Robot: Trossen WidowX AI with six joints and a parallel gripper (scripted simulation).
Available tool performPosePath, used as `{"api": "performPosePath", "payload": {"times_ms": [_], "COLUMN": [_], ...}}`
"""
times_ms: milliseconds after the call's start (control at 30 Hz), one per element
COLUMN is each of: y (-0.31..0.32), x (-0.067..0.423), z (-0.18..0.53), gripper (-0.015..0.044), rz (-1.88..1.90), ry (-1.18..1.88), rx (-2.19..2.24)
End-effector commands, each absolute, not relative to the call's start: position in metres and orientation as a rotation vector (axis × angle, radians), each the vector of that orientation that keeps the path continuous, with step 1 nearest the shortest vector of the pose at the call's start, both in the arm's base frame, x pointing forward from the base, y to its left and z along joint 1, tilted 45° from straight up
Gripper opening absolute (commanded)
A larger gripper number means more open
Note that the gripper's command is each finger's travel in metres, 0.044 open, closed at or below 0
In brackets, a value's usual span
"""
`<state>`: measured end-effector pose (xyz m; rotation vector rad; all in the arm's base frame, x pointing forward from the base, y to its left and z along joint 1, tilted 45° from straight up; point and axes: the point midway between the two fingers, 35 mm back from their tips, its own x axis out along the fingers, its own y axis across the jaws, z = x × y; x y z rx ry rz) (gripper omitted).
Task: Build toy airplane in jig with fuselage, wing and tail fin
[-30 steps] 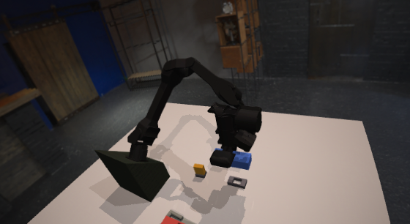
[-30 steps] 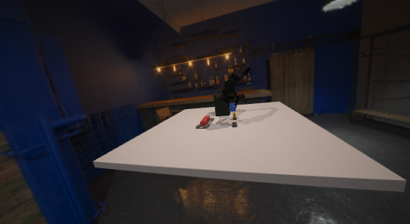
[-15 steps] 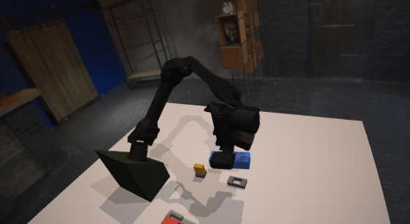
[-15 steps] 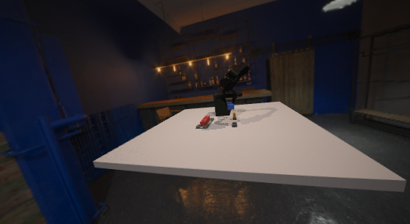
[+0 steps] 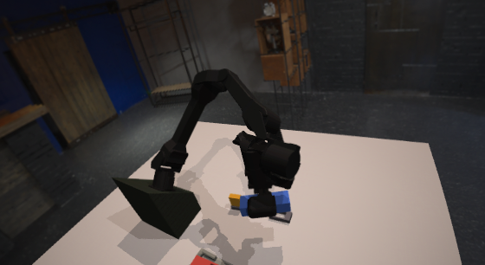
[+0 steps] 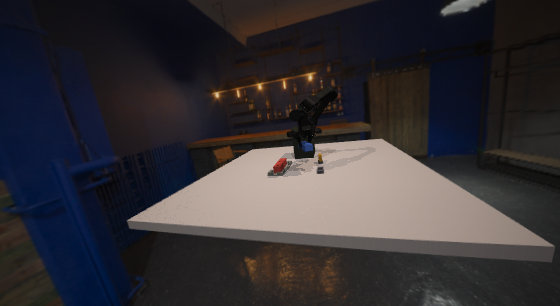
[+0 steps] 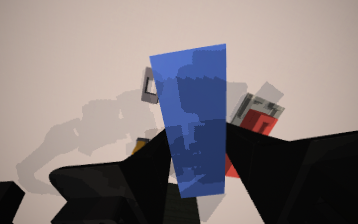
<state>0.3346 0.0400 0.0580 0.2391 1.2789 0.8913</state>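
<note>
My gripper (image 5: 261,204) (image 7: 193,127) is shut on the blue wing (image 5: 283,200) (image 6: 307,147) (image 7: 200,100), held above the table. The wing's tab is hidden. The red fuselage (image 5: 203,261) (image 6: 280,165) (image 7: 250,121) lies along the grey jig (image 6: 273,174) (image 7: 241,107), with a dark slot in its top. I cannot tell whether it is fully flat. Both are to the right of the wing in the wrist view and partly behind a finger. The yellow tail fin (image 5: 234,199) (image 6: 320,157) (image 7: 139,147) stands apart, left of the wing in the wrist view.
A small grey holder (image 5: 287,217) (image 6: 320,171) (image 7: 147,90) with an opening lies on the white table (image 5: 368,186) (image 6: 350,205), partly behind the wing in the wrist view. The dark arm base (image 5: 160,210) stands at the left in the top view.
</note>
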Motion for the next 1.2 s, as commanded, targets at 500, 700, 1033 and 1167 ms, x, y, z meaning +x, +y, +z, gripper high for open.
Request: {"api": "performPosePath", "payload": {"times_ms": [500,700,1033,1167], "y": [0.003,-0.008,-0.026,-0.032], "x": [0.322,0.316,0.303,0.297], "z": [0.008,-0.007,-0.031,-0.041], "gripper": [0.0000,0.0000,0.0000,0.0000], "rz": [1.062,1.119,1.213,1.251], "ry": [1.146,1.093,0.995,0.953], "rx": [-0.004,-0.085,-0.220,-0.275]}}
